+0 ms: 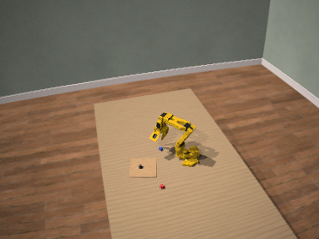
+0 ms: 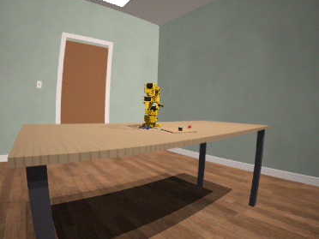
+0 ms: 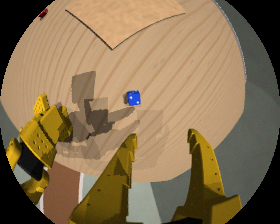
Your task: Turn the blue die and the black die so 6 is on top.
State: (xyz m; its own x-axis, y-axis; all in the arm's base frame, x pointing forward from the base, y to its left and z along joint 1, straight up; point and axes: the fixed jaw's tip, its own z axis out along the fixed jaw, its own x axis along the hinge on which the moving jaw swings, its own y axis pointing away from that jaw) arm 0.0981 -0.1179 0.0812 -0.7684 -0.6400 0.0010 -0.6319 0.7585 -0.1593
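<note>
The blue die lies on the table, off the mat, between the mat and the arm's base. Its pips are too small to read surely. The black die sits on the tan mat; its top face cannot be read. The red die lies on the table beside the mat. My gripper is open and empty, raised above the table. In the wrist view the blue die lies beyond the fingertips, between them and the mat.
The arm's yellow base stands on the wooden table, on the side of the blue die away from the mat. The arm casts shadows near the blue die.
</note>
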